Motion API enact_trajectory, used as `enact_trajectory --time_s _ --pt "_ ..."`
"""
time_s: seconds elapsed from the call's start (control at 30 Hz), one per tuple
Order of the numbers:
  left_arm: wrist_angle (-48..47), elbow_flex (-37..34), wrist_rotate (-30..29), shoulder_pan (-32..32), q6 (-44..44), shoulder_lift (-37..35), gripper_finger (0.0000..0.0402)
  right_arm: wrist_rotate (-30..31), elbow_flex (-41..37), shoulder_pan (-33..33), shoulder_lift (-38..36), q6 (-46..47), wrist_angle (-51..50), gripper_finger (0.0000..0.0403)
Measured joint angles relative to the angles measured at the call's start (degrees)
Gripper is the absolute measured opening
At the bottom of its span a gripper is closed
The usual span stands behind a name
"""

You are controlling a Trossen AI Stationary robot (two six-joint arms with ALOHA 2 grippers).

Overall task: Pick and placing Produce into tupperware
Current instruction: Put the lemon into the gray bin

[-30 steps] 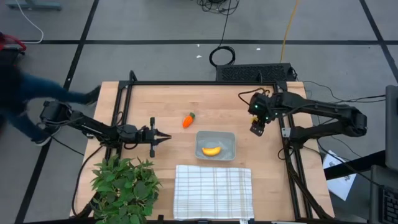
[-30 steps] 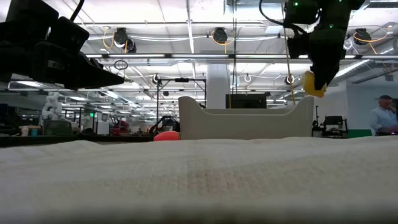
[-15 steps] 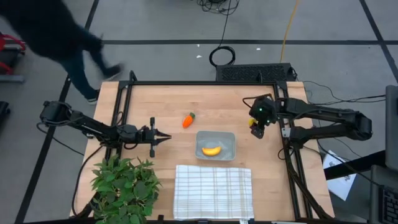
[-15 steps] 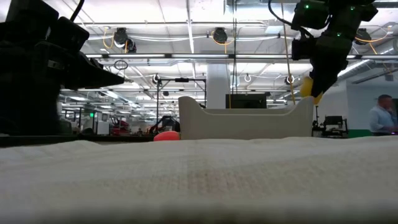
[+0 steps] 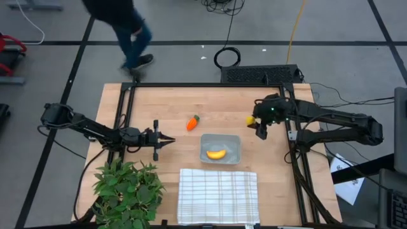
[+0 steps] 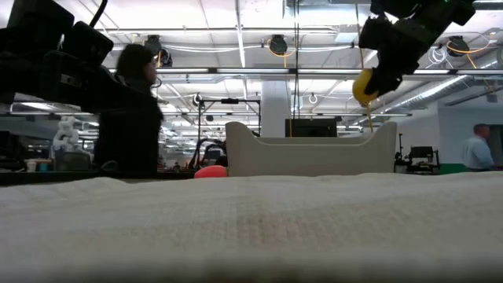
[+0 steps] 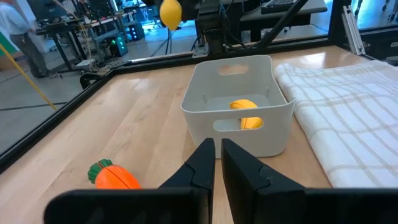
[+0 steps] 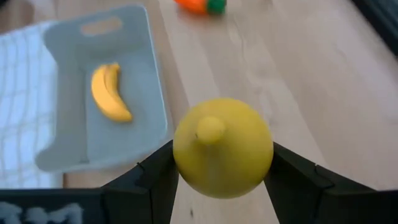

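The tupperware (image 5: 222, 141) stands at the table's middle with a yellow banana (image 5: 216, 153) lying in it; both also show in the left wrist view, the tupperware (image 7: 205, 102) and the banana (image 7: 244, 113). An orange carrot with a green top (image 5: 192, 122) lies on the wood just far-left of the tupperware. My right gripper (image 5: 254, 122) is right of the tupperware, above the table, shut on a small round yellow piece (image 8: 222, 147). My left gripper (image 5: 172, 140) is shut and empty, left of the tupperware, pointing at it. My right gripper pinches the round yellow piece by its two opposite sides (image 8: 184, 163) between its two fingers (image 8: 155, 174). The piece's nubbed end faces the wrist camera. It is lifted clear, high above the table in the low view (image 6: 363, 85). The fingers slant down toward the table's left.
A white checked cloth (image 5: 218, 196) lies at the near edge, in front of the tupperware. A big leafy plant (image 5: 126, 191) stands at the near left corner. Black frame rails (image 5: 210, 84) run along the table's edges. A person (image 5: 121, 25) walks past the far left corner.
My right gripper has gone up and toward the table's left, toward the tupperware, tipping as it went. It has carried the round yellow piece with it, higher above the table. A person has walked along behind the table.
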Motion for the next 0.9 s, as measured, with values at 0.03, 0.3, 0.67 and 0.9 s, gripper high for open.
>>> enact_trajectory --time_s 0.03,0.3,0.67,0.9 --pt "0.00 0.02 0.00 0.00 0.01 0.01 0.0033 -0.10 0.00 0.00 -0.06 -0.26 1.03 0.0194" --pt "0.02 0.00 0.00 0.00 0.00 0.00 0.0033 -7.58 0.00 0.02 0.02 1.07 5.60 0.0194" --pt "0.01 0.00 0.00 0.00 0.02 0.00 0.0033 -9.01 8.47 1.51 6.79 1.69 -1.31 0.0194" --pt "0.00 0.00 0.01 0.00 0.02 -0.01 0.0033 -9.01 16.57 2.28 14.32 0.96 -8.53 0.0194"
